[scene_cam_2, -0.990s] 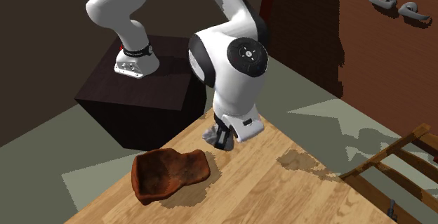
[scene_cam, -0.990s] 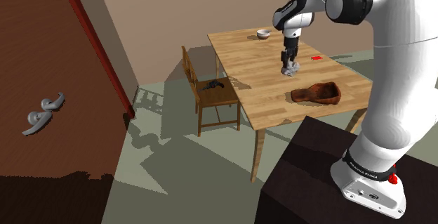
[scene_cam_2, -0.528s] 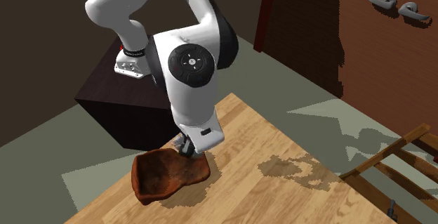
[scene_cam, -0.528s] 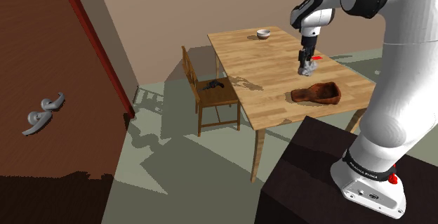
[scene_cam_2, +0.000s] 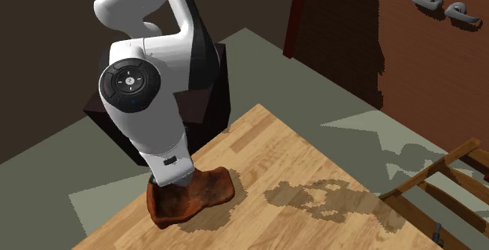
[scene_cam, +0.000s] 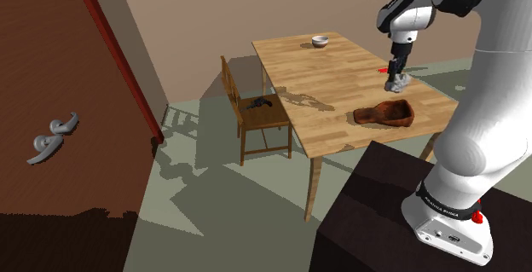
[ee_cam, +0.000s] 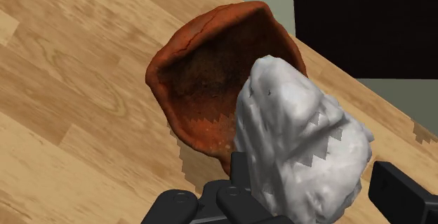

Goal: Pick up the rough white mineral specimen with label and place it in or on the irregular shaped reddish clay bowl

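Observation:
A rough whitish-grey mineral specimen [ee_cam: 298,145] is clasped between my black fingers [ee_cam: 403,187]; my gripper [ee_cam: 316,191] is shut on it. It hangs above the table, over the near rim of the irregular reddish clay bowl [ee_cam: 210,68]. In the shoulder view my gripper [scene_cam: 397,78] holds the specimen [scene_cam: 398,83] just above the far end of the bowl [scene_cam: 385,112], near the table's right edge. In the second exterior view my hand [scene_cam_2: 168,166] stands over the bowl [scene_cam_2: 200,193] and hides part of it. No label can be made out on the specimen.
The wooden table [scene_cam: 324,83] also carries a small pale bowl [scene_cam: 320,41] at its far end and a small red thing [scene_cam: 384,71] behind my gripper. A wooden chair [scene_cam: 256,112] with a dark object [scene_cam: 258,104] on its seat stands at the table's left. My dark stand [scene_cam: 401,211] sits close to the table.
My gripper has carried the specimen from the middle of the table towards the shoulder view's right, and now holds it above the clay bowl.

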Controlling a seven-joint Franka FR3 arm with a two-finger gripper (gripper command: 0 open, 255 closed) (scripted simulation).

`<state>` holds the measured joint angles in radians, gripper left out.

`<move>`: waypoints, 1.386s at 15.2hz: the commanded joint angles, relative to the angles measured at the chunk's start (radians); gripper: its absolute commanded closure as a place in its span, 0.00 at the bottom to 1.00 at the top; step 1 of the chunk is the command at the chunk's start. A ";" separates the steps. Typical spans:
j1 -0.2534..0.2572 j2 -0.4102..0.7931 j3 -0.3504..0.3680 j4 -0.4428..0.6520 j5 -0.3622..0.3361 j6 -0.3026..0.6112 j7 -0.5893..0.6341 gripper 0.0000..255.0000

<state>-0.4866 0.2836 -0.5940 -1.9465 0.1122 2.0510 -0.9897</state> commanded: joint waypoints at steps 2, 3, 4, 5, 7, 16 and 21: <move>-0.022 0.018 -0.005 0.002 0.009 0.014 -0.032 1.00; -0.023 0.025 -0.003 -0.003 0.014 0.025 -0.035 1.00; -0.025 0.033 -0.001 -0.008 0.020 0.036 -0.038 1.00; -0.027 0.041 0.001 -0.012 0.025 0.048 -0.041 1.00; -0.031 0.057 0.006 -0.021 0.036 0.070 -0.047 1.00; -0.054 0.137 0.035 -0.047 0.089 0.165 -0.077 1.00; -0.057 0.149 0.039 -0.050 0.097 0.178 -0.081 1.00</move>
<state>-0.5438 0.4324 -0.5547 -1.9966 0.2086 2.2286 -1.0711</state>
